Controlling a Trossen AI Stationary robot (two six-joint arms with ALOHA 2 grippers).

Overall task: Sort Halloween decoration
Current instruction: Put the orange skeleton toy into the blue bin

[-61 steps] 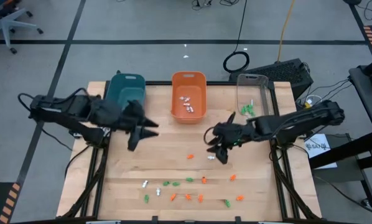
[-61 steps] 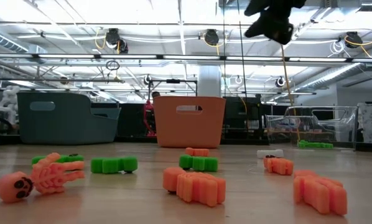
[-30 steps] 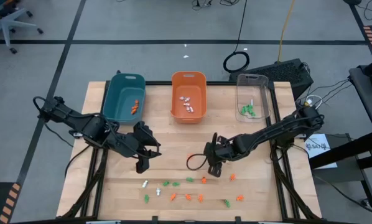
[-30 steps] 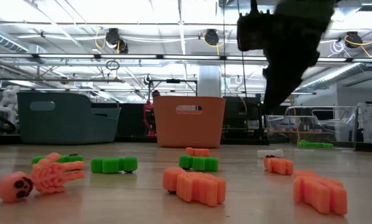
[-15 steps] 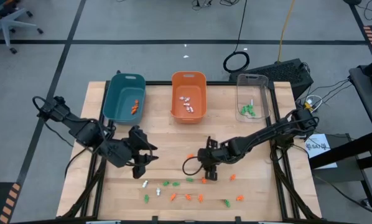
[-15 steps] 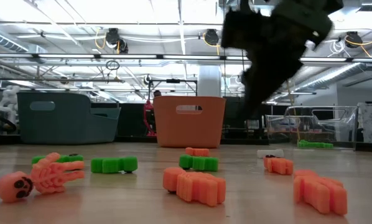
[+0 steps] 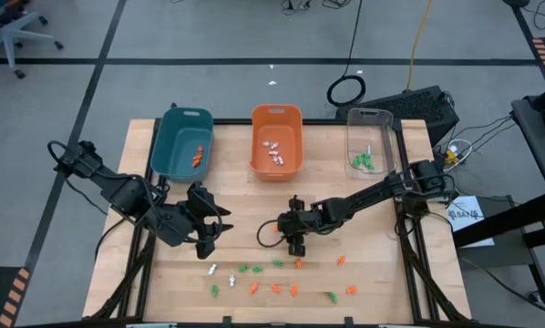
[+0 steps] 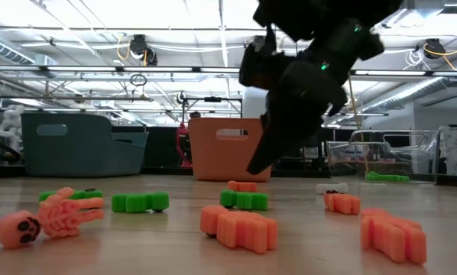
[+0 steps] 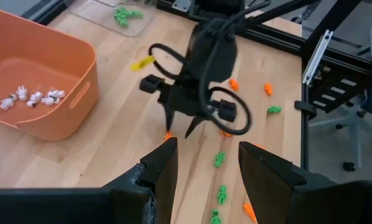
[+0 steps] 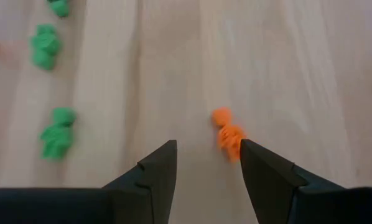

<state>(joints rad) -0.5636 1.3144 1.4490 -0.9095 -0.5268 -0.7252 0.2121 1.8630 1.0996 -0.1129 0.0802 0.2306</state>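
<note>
Halloween decoration pieces are partly sorted, by the look of it. Going from the biggest things down: the wooden surface (image 7: 163, 273) carries three bins along its far edge. The teal bin (image 7: 174, 150) holds a couple of orange bits, the orange bin (image 7: 277, 166) several white ones, the clear bin (image 7: 375, 123) a few green ones. Both arms reach toward the middle. The left claw (image 7: 209, 244) hangs with its fingers apart and empty, high above the bare wood. The right claw (image 7: 295, 246) is also parted and empty, poised just over an orange trinket (image 10: 228, 134). Roughly a dozen loose trinkets (image 7: 277, 288) remain near the front edge, so much sorting is left.
</note>
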